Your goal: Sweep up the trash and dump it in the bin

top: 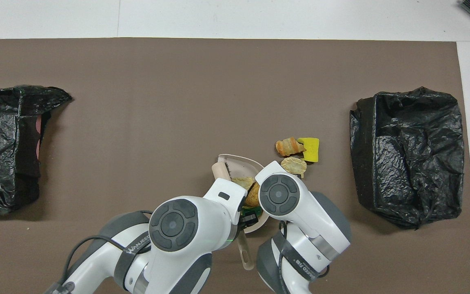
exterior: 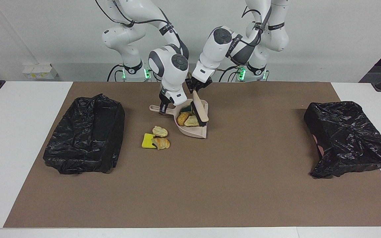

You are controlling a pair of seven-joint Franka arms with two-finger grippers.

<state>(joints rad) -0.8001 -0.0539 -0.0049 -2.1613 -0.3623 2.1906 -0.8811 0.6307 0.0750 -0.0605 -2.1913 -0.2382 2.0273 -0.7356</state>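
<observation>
Both arms reach down side by side at mid-table. The left gripper (exterior: 195, 88) points down with its wrist tilted toward the right arm, fingers clamped. The right gripper (exterior: 162, 109) hangs lower, likewise clamped.

A brown mat (exterior: 210, 185) is covering the white bench (exterior: 18, 132); a white box (exterior: 40, 71) is sitting at ten o'clock.

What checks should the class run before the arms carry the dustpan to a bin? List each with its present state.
1. Right gripper shut on the dustpan handle: ok.
2. Left gripper shut on the brush: ok.
3. Brush over the pan: ok.
4. All trash in the pan: not ok; three loose bits lie on the mat.
5. Nearest bin open: ok.
</observation>
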